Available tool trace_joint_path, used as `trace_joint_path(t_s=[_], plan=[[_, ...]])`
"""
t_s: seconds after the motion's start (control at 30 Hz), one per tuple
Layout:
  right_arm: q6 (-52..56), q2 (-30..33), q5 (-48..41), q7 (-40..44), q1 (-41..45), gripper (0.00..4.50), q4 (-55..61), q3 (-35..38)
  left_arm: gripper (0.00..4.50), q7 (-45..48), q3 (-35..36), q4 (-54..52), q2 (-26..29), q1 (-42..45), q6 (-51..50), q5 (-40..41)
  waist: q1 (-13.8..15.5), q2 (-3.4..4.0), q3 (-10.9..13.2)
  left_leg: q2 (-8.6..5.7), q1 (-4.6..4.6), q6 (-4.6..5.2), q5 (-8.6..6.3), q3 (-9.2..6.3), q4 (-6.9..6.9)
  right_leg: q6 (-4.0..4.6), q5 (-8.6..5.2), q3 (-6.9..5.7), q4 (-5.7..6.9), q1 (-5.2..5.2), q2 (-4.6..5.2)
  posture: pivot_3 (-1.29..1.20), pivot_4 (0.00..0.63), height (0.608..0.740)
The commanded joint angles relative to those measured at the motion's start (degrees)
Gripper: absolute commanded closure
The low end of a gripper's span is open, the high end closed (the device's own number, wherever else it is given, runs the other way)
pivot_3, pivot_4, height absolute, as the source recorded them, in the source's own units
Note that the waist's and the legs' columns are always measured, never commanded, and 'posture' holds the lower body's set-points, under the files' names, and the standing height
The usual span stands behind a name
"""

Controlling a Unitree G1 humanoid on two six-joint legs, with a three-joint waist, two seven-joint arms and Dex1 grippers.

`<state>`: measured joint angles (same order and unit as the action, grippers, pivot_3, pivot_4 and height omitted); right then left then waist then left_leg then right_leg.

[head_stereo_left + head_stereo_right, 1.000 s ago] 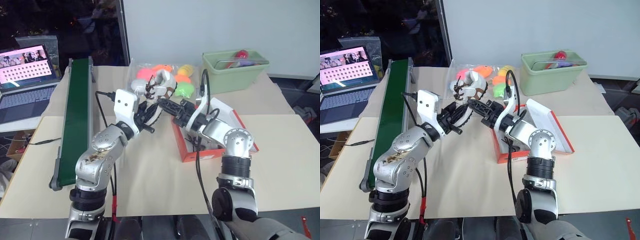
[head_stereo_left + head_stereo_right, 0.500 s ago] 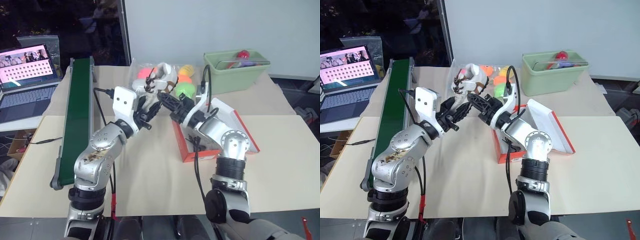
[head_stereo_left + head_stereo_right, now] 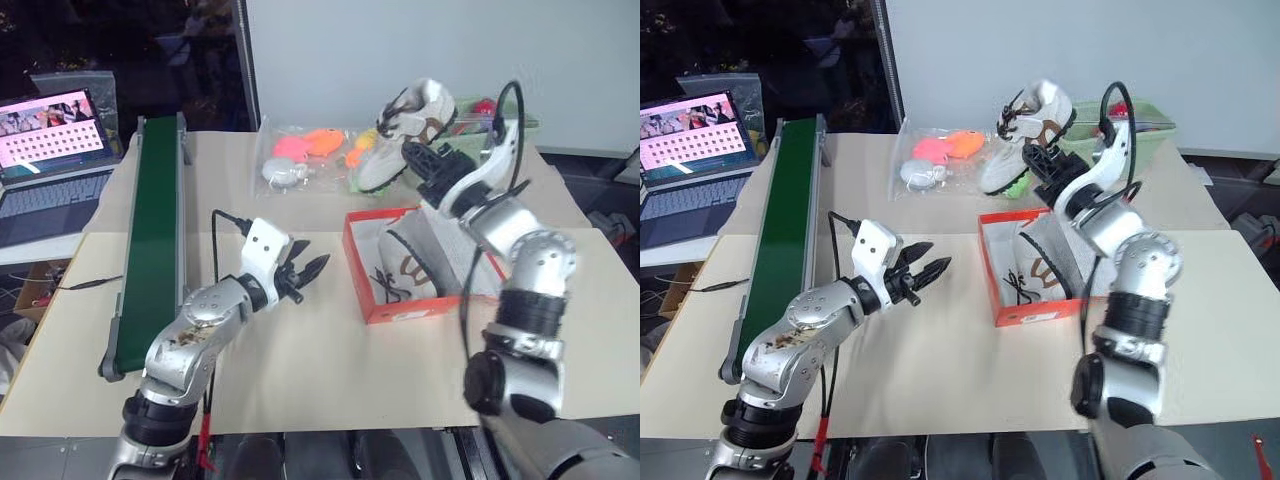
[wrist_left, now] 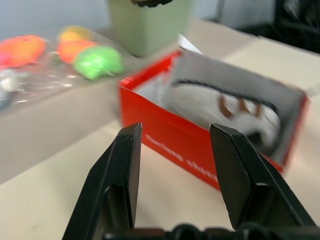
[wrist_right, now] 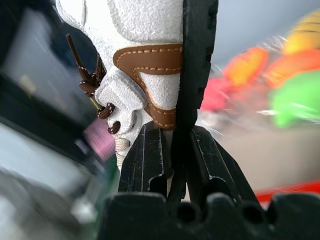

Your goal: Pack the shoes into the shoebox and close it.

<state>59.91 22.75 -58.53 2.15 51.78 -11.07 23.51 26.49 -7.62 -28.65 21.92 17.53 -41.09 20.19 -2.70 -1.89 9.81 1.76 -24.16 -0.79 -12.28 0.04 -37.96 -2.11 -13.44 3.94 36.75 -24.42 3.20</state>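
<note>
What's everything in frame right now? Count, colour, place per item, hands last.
shoebox: 1, orange-red, white inside, open on the table right of centre.
shoe in the box: 1, off-white with dark laces, lying inside the shoebox.
held shoe: 1, off-white with black sole, in the air above the far side of the shoebox.
bagged plush toys: 1 clear bag, pink, orange, yellow and green toys, far centre of the table.
bin: 1, pale green, far right, partly behind the held shoe.
conveyor belt: 1, dark green, along the left side.
laptop: 1, screen lit, far left.
left hand: black fingers open, holding nothing, left of the shoebox.
right hand: shut on the held shoe's sole.
</note>
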Motion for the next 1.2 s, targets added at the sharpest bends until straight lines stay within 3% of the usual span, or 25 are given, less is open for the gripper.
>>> trace_joint_path(t_s=[0.03,0.17,0.6,0.87,1.2], plan=[[14.66,7.46,0.88,2.02,6.1,4.29,-6.47,-3.54,2.24,6.2,-0.22,-2.3,3.7,-0.25,4.79,0.59,-0.1,0.01,0.01,0.01,0.02,0.0,0.0,0.0,0.01,0.01,0.0,0.01,0.0,0.0,-0.01,0.0,0.15,0.729],[22.25,10.72,5.11,3.76,9.16,4.29,-15.03,-6.98,2.24,9.83,-0.67,-1.12,5.12,-1.01,9.58,0.43,0.18,0.03,0.02,0.01,0.03,0.01,0.0,0.04,0.03,0.05,-0.02,0.03,-0.06,0.03,-0.01,0.0,0.15,0.729],[20.43,12.75,20.03,22.72,9.55,4.29,-20.61,-24.93,2.24,11.94,-1.24,0.58,6.29,-2.78,14.04,-1.71,0.2,0.06,0.04,0.0,-0.04,0.03,-0.01,0.04,0.03,0.02,-0.02,0.03,-0.08,-0.02,-0.01,0.0,0.15,0.729],[12.41,14.86,31.9,42.37,13.48,4.29,-20.49,-47.14,2.24,11.08,-1.15,0.47,5.76,-3.3,13.74,-2.5,0.33,0.06,0.04,0.01,-0.01,0.03,-0.01,0.03,0.02,0.02,-0.02,0.01,-0.05,-0.02,-0.01,0.0,0.15,0.729],[-1.5,10.53,46.41,58.77,14.47,4.29,-29.87,-61.04,2.24,9.63,-2.14,-0.93,4.87,-4.47,13.11,-2.71,0.24,0.07,0.02,0.02,0.12,0.03,-0.01,0.02,0.02,0.03,-0.02,0.0,0.0,0.07,-0.01,0.0,0.15,0.729]])
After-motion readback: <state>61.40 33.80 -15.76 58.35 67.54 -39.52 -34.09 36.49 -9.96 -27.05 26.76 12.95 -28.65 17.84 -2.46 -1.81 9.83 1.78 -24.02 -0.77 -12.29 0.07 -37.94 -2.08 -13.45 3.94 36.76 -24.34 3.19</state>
